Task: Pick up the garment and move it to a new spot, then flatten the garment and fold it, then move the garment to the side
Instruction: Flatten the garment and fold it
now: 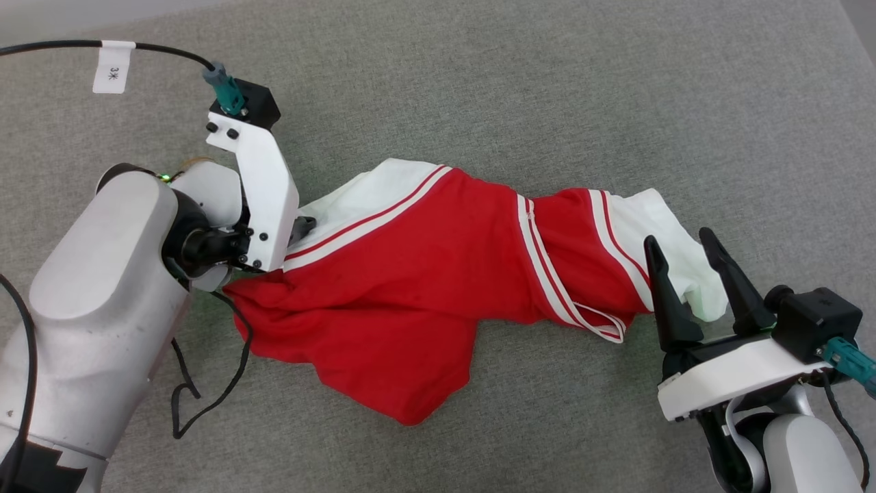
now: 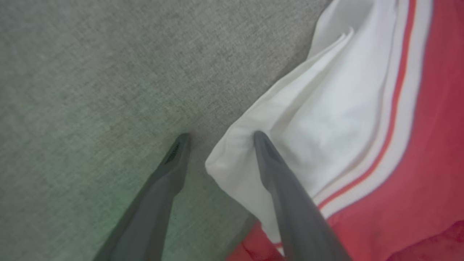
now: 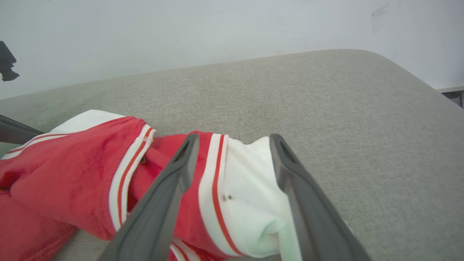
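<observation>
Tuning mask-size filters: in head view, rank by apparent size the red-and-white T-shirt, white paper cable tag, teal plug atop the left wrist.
1. Red-and-white T-shirt, by far.
2-3. White paper cable tag and teal plug: near alike, unranked.

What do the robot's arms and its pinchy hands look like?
Each arm is a chunky, rounded silver-grey forearm ending in a white bracket. A black box with a teal plug sits on each wrist, trailing thin black cable; one cable wears a white tag with writing. The left gripper and right gripper each have two long, dark, pointed fingers.
</observation>
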Controlling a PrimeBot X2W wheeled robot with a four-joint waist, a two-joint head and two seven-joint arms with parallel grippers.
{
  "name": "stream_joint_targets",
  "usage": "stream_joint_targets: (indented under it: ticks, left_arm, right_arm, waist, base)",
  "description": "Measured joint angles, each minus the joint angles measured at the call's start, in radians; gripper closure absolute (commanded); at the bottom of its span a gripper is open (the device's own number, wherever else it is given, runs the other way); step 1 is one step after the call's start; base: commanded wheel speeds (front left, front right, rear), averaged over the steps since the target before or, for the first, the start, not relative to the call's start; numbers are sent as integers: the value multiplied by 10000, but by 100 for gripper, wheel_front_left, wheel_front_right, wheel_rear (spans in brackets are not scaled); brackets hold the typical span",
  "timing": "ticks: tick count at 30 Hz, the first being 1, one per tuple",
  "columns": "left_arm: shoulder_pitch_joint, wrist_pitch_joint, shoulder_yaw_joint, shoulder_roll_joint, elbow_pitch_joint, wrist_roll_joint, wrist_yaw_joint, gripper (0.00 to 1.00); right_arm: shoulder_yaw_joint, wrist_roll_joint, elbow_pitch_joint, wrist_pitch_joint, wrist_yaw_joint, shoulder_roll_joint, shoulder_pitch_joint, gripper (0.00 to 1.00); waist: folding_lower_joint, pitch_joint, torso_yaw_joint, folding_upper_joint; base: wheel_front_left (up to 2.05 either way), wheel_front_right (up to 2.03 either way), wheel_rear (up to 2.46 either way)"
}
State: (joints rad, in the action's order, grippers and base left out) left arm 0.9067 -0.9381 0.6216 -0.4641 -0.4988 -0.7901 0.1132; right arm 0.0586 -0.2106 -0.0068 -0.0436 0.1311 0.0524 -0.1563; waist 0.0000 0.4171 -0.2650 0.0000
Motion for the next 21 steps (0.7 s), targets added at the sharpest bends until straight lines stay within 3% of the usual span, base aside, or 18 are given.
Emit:
stream_joint_targets:
  ticks: [1, 9, 21]
  left_arm:
    - [-2, 6, -2, 17, -19, -17, 0, 100]
    - [-160, 1528, 263, -50, 295, 359, 100, 100]
    - [-138, 3674, 173, -832, 2807, 744, 75, 100]
  right_arm:
    - [-6, -4, 25, -2, 0, -2, -2, 0]
    - [-337, 19, 59, 88, 0, -4, 8, 0]
    - [-899, 487, -617, 869, 0, -8, 319, 0]
  waist:
    - [0, -1, -21, 0]
    - [1, -160, 190, 0]
    - [1, -921, 1501, 0]
  base:
    - [0, 0, 0]
    - [0, 0, 0]
    - [0, 0, 0]
